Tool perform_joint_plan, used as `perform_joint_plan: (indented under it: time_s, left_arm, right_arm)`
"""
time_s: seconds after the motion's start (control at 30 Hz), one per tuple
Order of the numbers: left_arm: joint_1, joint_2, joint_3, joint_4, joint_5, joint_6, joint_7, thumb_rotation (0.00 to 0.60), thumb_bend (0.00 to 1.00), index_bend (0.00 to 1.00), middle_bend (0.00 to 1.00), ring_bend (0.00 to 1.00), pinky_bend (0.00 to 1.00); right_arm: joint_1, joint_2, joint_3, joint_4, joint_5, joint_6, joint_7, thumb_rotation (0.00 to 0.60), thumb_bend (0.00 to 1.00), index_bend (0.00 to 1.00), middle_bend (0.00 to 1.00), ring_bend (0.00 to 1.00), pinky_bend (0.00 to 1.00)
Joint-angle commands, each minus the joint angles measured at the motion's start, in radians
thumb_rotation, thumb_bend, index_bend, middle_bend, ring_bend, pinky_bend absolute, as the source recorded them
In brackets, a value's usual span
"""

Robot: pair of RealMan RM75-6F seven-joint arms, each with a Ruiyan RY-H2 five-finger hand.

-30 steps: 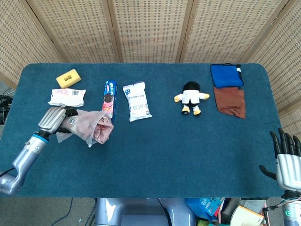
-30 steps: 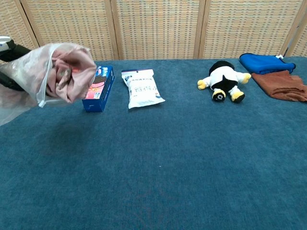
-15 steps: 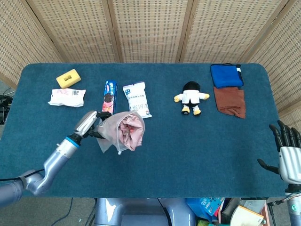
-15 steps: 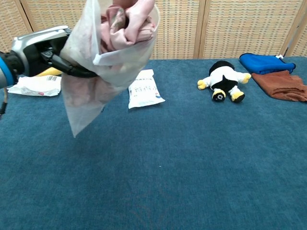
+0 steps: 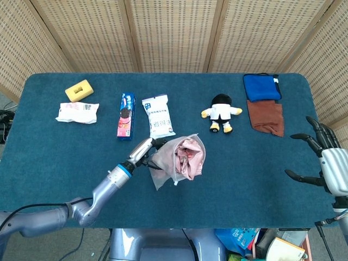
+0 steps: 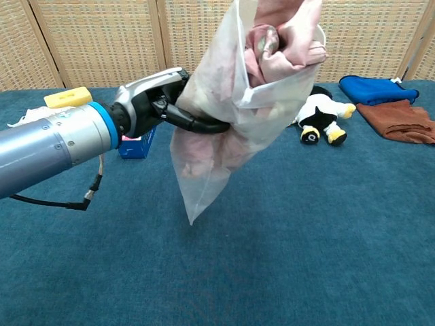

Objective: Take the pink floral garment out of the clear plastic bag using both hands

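Observation:
My left hand (image 5: pixel 145 151) (image 6: pixel 163 102) grips the clear plastic bag (image 5: pixel 173 163) (image 6: pixel 217 136) by its side and holds it up above the middle of the table. The bag's open mouth faces right and upward. The pink floral garment (image 5: pixel 187 157) (image 6: pixel 279 44) is bunched inside, with folds showing at the mouth. My right hand (image 5: pixel 322 160) is open at the right table edge in the head view, fingers spread, well apart from the bag. The chest view does not show it.
On the blue table (image 5: pixel 244 179) lie a yellow sponge (image 5: pixel 79 89), a white packet (image 5: pixel 77 112), a blue cookie box (image 5: pixel 125 116), a white snack bag (image 5: pixel 158 116), a plush doll (image 5: pixel 220 113), a blue cloth (image 5: pixel 261 87) and a brown cloth (image 5: pixel 266 116).
My left arm has carried the bag from the left side toward the table's middle and raised it. My right hand has come up and in at the right edge.

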Motion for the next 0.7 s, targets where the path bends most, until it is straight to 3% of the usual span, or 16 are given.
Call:
perform_joint_plan:
  time_s: [0.03, 0.4, 0.7]
  left_arm:
    - [-0.018, -0.034, -0.011, 0.019, -0.021, -0.018, 0.019, 0.600, 0.31, 0.57, 0.57, 0.51, 0.55]
    - [-0.050, -0.086, -0.040, 0.051, -0.071, -0.057, 0.059, 0.600, 0.31, 0.57, 0.57, 0.51, 0.55]
    - [-0.076, -0.121, -0.062, 0.053, -0.101, -0.084, 0.094, 0.600, 0.31, 0.57, 0.57, 0.51, 0.55]
  right_arm:
    - [0.031, 0.022, 0.010, -0.035, -0.030, -0.034, 0.003, 0.600, 0.05, 0.28, 0.00, 0.00, 0.00]
    - [0.173, 0.001, 0.011, -0.119, -0.095, -0.200, -0.131, 0.600, 0.05, 0.28, 0.00, 0.00, 0.00]
    - [0.312, -0.071, 0.054, -0.195, 0.021, -0.335, -0.300, 0.600, 0.08, 0.28, 0.00, 0.00, 0.00]
